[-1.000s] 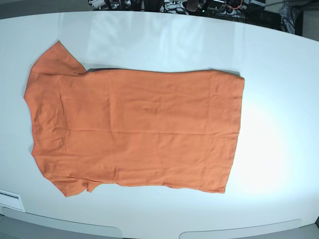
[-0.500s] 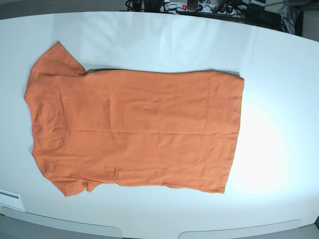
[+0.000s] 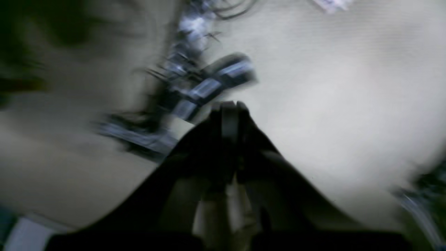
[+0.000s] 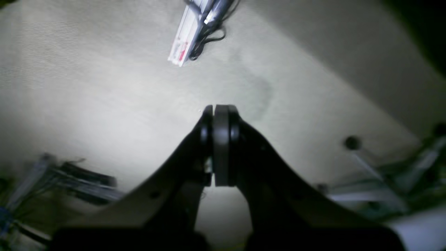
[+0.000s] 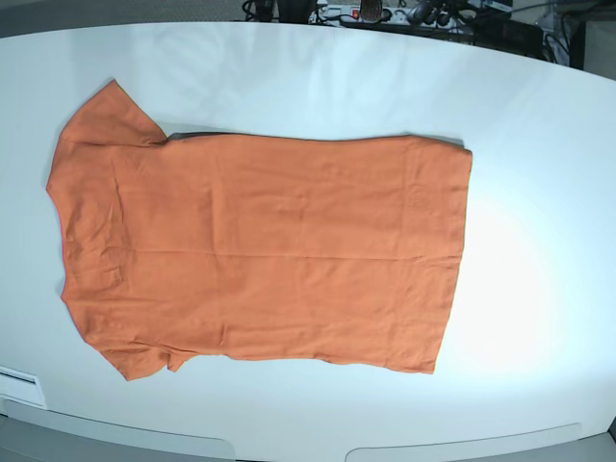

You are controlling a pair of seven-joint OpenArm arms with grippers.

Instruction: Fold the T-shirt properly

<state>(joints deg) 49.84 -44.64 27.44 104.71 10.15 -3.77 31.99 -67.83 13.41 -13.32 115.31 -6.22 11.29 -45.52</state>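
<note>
Across the middle of the white worktop, which is smooth and faintly glossy with a rounded outline, the T-shirt lies spread flat and unfolded. It is a thin, soft orange fabric, lying sideways in the base view: shoulders and short sleeves toward that view's left, the straight hem toward its right. One sleeve juts out as a blunt triangle at the far left corner, the other is a smaller flap at the near left corner. Shallow creases run across the cloth, and its long edges curve gently inward at the waist. No arm shows in the base view, and nothing touches the shirt.

The left tool, dark and matte, is pressed together with nothing between its tips; its wrist view is badly smeared, showing only pale floor and blurred cables. The right tool is likewise closed on nothing, its rounded black pads meeting flat. Past it lies dull pale floor with a white power strip and tangled black cords.

Beyond the worktop's far edge sits a dark clutter of cables.
</note>
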